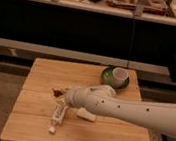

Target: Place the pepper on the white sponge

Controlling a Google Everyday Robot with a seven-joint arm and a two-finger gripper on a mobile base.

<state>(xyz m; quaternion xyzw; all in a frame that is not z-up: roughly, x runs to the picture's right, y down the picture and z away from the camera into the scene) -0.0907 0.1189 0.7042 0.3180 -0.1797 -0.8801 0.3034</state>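
Step judged: transport | gripper (60, 96) hung left of table (95, 137) centre, clenched on pepper (56, 92) | white sponge (88, 116) just right | next probably needed: shift right, lower, release.

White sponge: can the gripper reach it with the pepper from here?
Probably yes. The gripper, holding the pepper, sits just left of the sponge in view, which is partly hidden by the arm. Nothing stands between them; the tube lies under that path.
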